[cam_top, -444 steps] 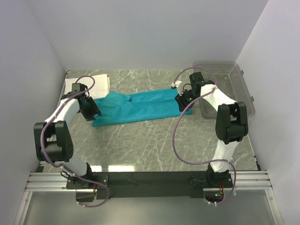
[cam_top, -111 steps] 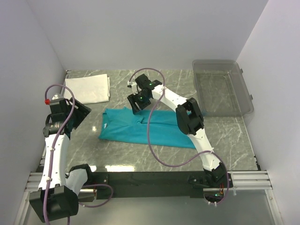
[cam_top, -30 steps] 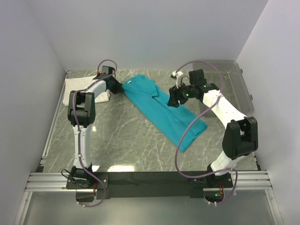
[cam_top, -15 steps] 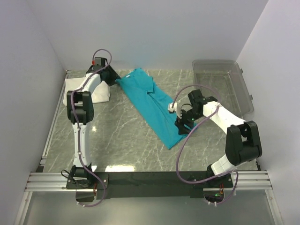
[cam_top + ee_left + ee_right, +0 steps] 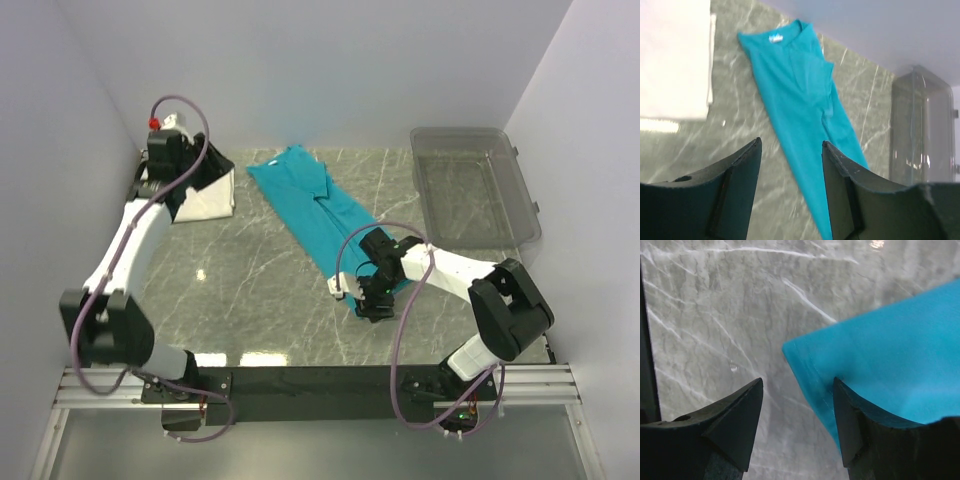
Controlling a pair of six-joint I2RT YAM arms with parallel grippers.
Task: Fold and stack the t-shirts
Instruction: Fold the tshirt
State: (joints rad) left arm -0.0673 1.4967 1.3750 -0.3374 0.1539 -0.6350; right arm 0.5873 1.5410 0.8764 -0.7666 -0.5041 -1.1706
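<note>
The right gripper (image 5: 797, 385) stands with its jaws apart and nothing pinched. It is low over the near hem corner of the teal t-shirt (image 5: 318, 215), and that corner lies in the gap between the fingers. One fingertip may already rest on the cloth edge, though the wrist view is too close to be sure.

The shirt lies as a long narrow strip running diagonally across the marble table (image 5: 250, 290), collar and white neck label at the far end.

The left gripper (image 5: 790, 147) hangs high over the far left, fingers spread and empty, above the white folded t-shirt (image 5: 212, 195).

The step appears to be taking the hem to fold the strip toward the collar. To do it well, the right fingers should drop until they straddle every layer at the corner, then close well in from the edge so no layer slips free. The lift should stay low and follow the strip's line. The left gripper would help by pinning the middle.
</note>
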